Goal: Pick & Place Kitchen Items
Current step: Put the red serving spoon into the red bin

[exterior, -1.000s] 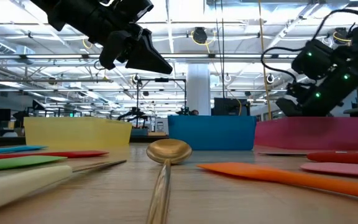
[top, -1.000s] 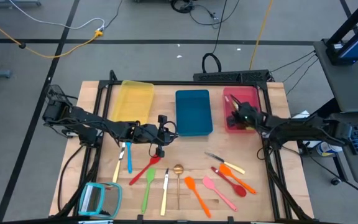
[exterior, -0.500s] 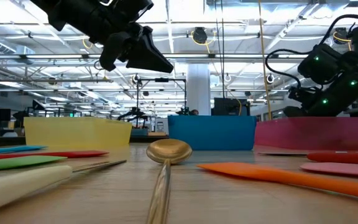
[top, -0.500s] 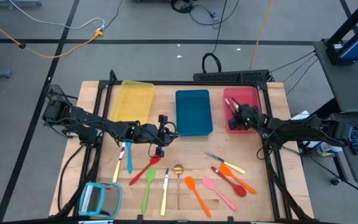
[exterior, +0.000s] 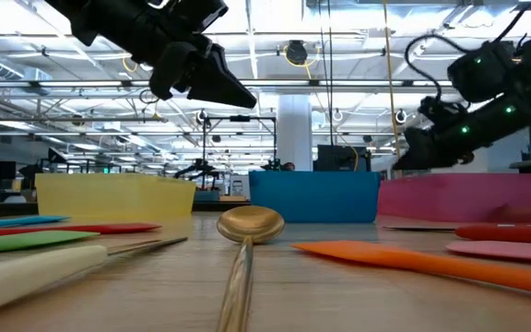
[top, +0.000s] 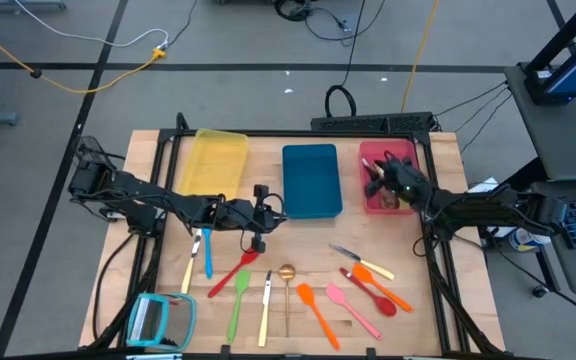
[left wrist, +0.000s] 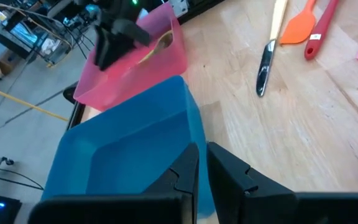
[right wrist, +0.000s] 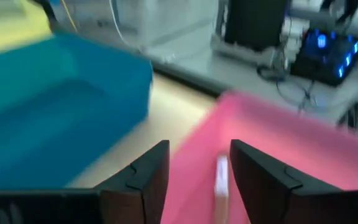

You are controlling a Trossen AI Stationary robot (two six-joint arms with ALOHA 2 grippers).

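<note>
The near half of the table carries the loose utensils: an orange spatula, a pink spatula, a red spoon, a green spoon, a gold spoon and a blue spatula, with bare wood between this spread and the trays at 12 o'clock. The left gripper hangs above the board just near of the blue tray, at its 7 o'clock corner, fingers almost together and holding nothing. At the far edge the yellow tray, blue tray and red tray sit in a row. The right gripper hovers over the red tray, fingers spread and empty, above a utensil lying inside.
</note>
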